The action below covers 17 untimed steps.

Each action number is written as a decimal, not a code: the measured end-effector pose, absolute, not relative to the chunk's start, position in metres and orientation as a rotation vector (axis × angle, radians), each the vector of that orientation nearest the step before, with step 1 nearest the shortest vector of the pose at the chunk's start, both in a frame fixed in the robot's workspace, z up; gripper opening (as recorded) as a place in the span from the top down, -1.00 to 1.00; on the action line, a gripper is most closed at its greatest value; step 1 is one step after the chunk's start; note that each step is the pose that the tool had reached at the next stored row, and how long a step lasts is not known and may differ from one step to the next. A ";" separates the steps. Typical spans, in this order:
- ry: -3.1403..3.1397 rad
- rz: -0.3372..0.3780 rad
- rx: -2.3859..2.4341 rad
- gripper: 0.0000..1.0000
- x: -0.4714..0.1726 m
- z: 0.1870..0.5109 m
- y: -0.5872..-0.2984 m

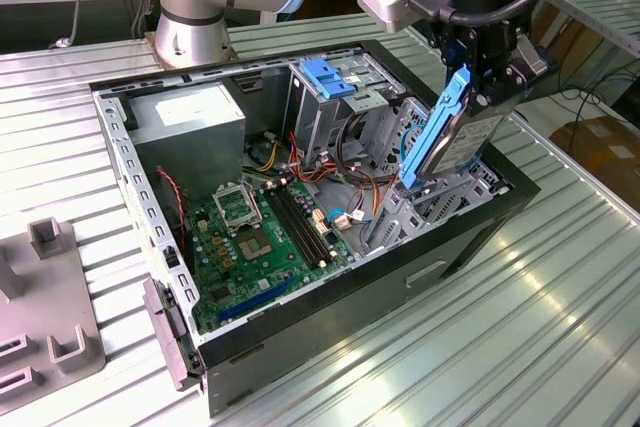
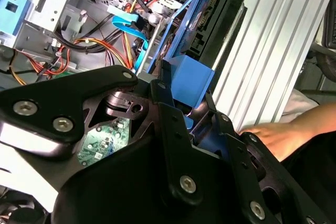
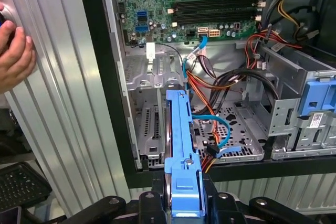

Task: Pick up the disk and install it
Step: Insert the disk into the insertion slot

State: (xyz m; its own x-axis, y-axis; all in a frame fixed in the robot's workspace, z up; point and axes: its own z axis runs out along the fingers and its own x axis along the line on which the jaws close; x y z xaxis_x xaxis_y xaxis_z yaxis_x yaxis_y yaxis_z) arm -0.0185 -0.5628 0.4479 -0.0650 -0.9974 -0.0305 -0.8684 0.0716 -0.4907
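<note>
The disk (image 1: 452,142) is a grey drive in a bright blue carrier, and it hangs tilted on edge over the open computer case (image 1: 450,247). My gripper (image 1: 478,85) is shut on its upper end. The disk's lower end sits just above the empty metal drive bay (image 1: 440,197) at the case's corner on the exterior view's right. In the first wrist view the blue rail (image 3: 182,140) runs straight out from the gripper toward that bay (image 3: 149,121). In the second wrist view the black fingers (image 2: 168,124) clamp the blue carrier (image 2: 191,77).
A tall metal cage with a blue latch (image 1: 325,77) stands beside the bay, with bundled cables (image 3: 226,82) between them. The motherboard (image 1: 255,237) and power supply (image 1: 195,122) fill the case's left part in the exterior view. A person's hand (image 3: 13,51) rests on the ribbed table near the case. A grey fixture (image 1: 45,317) lies at the exterior view's left.
</note>
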 end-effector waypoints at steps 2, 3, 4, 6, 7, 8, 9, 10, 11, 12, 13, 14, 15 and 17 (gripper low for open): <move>1.998 -0.494 -1.856 0.26 -0.018 0.444 -0.563; 1.998 -0.493 -1.856 0.26 -0.018 0.443 -0.563; 1.997 -0.493 -1.856 0.26 -0.017 0.442 -0.563; 1.998 -0.492 -1.856 0.26 -0.016 0.440 -0.563; 1.998 -0.492 -1.856 0.26 -0.016 0.440 -0.563; 1.998 -0.492 -1.856 0.26 -0.016 0.439 -0.563; 1.997 -0.491 -1.856 0.26 -0.016 0.438 -0.563; 1.996 -0.491 -1.857 0.26 -0.016 0.437 -0.563; 1.995 -0.490 -1.858 0.26 -0.016 0.436 -0.563; 1.993 -0.490 -1.860 0.26 -0.016 0.435 -0.563; 1.992 -0.490 -1.861 0.26 -0.016 0.434 -0.563; 1.991 -0.489 -1.862 0.26 -0.016 0.434 -0.563; 1.990 -0.489 -1.862 0.26 -0.016 0.433 -0.563; 1.988 -0.487 -1.863 0.26 -0.016 0.432 -0.563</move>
